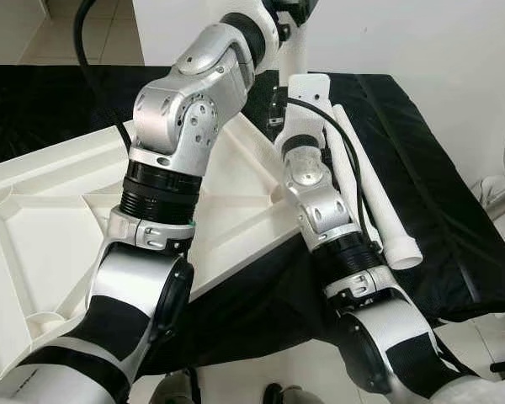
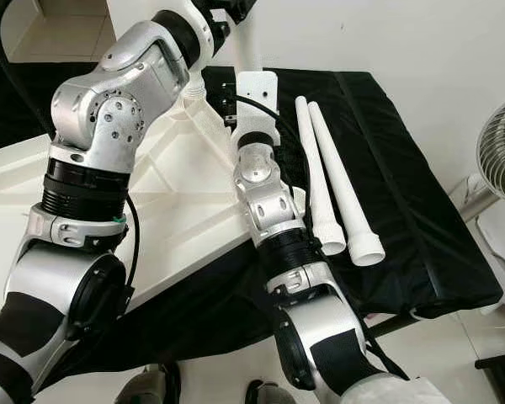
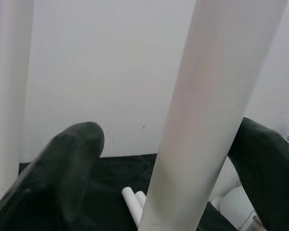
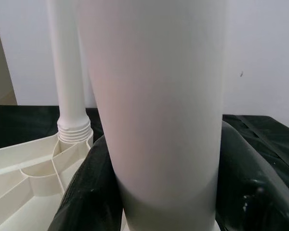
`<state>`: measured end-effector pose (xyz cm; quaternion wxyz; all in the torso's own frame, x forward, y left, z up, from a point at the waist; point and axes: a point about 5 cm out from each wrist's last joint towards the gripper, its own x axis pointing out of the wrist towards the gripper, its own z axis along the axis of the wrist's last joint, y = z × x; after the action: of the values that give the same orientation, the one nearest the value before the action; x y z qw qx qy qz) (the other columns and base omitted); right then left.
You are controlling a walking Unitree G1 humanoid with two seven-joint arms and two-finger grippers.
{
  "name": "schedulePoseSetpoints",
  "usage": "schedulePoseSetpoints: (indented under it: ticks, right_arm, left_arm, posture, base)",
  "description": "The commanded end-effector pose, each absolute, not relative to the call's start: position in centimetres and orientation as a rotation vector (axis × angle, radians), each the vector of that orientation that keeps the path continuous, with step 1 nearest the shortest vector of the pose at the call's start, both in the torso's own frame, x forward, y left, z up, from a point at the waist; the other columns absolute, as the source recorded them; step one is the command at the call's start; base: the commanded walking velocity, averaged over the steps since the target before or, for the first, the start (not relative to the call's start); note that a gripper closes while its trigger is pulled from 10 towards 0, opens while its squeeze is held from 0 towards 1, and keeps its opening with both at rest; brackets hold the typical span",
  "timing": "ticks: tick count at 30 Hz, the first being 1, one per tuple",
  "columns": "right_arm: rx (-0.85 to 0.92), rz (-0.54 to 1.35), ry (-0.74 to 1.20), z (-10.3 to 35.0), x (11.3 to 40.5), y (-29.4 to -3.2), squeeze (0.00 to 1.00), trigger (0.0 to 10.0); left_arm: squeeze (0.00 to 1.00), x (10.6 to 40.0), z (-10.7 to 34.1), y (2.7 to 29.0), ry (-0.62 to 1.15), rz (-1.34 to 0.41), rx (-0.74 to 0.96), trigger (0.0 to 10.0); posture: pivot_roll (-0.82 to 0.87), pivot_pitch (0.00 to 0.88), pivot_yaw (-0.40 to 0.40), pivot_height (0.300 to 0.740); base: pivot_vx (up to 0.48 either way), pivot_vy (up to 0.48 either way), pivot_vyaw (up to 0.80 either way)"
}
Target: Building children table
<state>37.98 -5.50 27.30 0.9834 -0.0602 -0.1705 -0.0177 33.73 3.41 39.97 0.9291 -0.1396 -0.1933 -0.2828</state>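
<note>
A plain indoor room, likely a home: bare white walls, pale tiled floor, and a standing fan beside a counter draped in black cloth, where white plastic furniture parts lie.

White legs, cream tabletop, seemingly plain black cloth

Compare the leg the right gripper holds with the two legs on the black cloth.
The held leg stands upright between the right gripper fingers; the two spare legs lie flat on the black cloth, side by side, untouched. All are white tapered tubes.
</note>
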Motion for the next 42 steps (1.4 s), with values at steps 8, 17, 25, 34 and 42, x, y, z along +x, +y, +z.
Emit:
schedulePoseSetpoints:
  ticks: [8,17,25,34,42]
  right_arm:
    - [-0.080,-0.099,-0.342,27.6,38.4,-6.9,0.00,10.0]
    - [-0.071,-0.129,-0.361,27.7,38.6,-8.8,0.00,10.0]
    - [0.032,-0.087,-0.312,26.3,38.7,-10.7,0.00,10.0]
    - [0.082,0.011,-0.367,24.6,36.9,-13.0,0.00,10.0]
    - [0.061,0.004,-0.375,24.1,36.4,-13.7,0.00,10.0]
  left_arm:
    - [1.00,32.8,39.8,2.7,-0.430,-0.745,-0.279,10.0]
    - [0.00,32.8,38.6,1.7,-0.336,-0.798,-0.375,10.0]
    - [0.00,33.2,37.3,1.4,-0.265,-0.792,-0.405,10.0]
    - [0.00,33.2,30.6,8.7,-0.280,-0.563,-0.345,10.0]
    - [0.00,34.2,29.1,9.9,-0.247,-0.473,-0.350,10.0]
  posture:
    - [0.12,0.135,-0.053,0.740]
    - [0.12,0.118,-0.061,0.740]
    - [0.12,0.103,-0.067,0.740]
    - [0.10,0.074,-0.052,0.740]
    - [0.09,0.068,-0.042,0.740]
  base:
    - [0.000,0.000,0.00]
    - [0.000,0.000,0.00]
    - [0.000,0.000,0.00]
    - [0.000,0.000,0.00]
    - [0.000,0.000,0.00]
